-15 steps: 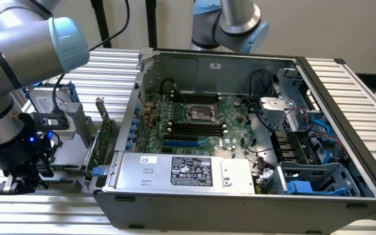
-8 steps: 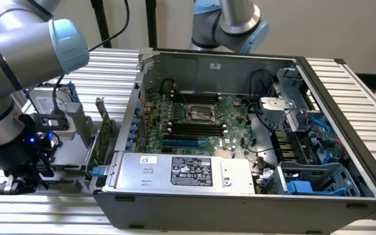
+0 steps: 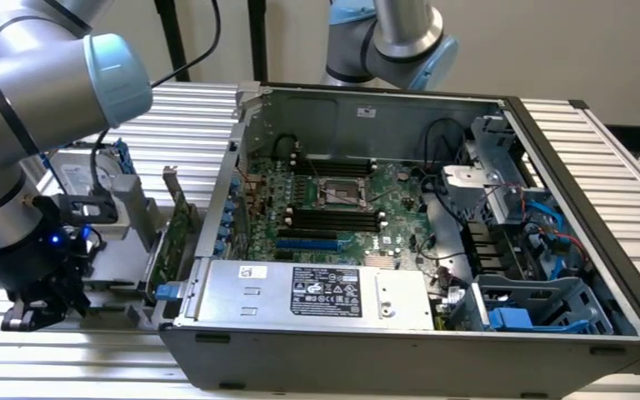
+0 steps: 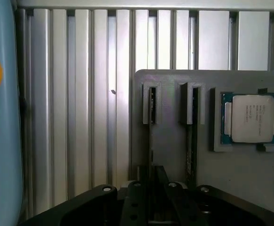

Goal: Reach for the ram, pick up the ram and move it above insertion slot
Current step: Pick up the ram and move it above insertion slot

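Your end effector hangs over the slatted metal desk beside the open computer case, with a beige wall behind. It's nearly shut; you can't tell whether it's still closing.

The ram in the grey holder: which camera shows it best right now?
The wrist view: it looks straight down on the ram, standing edge-on in a slot of the grey holder. In the exterior view the arm blocks it; I cannot make it out.

Lighting: even, diffuse, moderately bright. Mild glare on the ribbed table slats. Soft shadows inside the computer case.
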### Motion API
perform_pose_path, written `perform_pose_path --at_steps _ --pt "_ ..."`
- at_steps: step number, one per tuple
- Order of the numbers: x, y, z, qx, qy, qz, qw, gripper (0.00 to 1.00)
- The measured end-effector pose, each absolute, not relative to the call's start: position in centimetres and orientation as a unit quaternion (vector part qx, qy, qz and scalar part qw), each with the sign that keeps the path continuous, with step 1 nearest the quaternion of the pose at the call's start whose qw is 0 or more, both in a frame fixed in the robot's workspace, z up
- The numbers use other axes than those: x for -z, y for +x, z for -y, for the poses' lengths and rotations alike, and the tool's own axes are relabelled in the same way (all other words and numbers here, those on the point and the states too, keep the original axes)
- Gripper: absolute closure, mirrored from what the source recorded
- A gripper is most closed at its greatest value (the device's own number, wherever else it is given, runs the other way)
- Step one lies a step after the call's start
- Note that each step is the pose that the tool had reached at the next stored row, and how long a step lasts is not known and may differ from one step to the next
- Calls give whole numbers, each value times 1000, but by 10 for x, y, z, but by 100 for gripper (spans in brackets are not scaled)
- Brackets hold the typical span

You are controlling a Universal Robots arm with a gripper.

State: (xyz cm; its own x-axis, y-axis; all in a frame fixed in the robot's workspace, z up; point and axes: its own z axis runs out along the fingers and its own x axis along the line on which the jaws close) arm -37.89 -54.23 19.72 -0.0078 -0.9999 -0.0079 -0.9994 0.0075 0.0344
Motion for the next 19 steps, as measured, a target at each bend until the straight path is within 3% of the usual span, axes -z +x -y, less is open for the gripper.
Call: perform_pose_path --at_steps 6,8,9,19 --pt "-195 -379 542 16 702 712 9 79" --pt "-195 -379 542 16 702 712 9 81" --pt "-195 -379 542 16 702 712 9 86" --pt "-194 -379 542 16 702 712 9 86"
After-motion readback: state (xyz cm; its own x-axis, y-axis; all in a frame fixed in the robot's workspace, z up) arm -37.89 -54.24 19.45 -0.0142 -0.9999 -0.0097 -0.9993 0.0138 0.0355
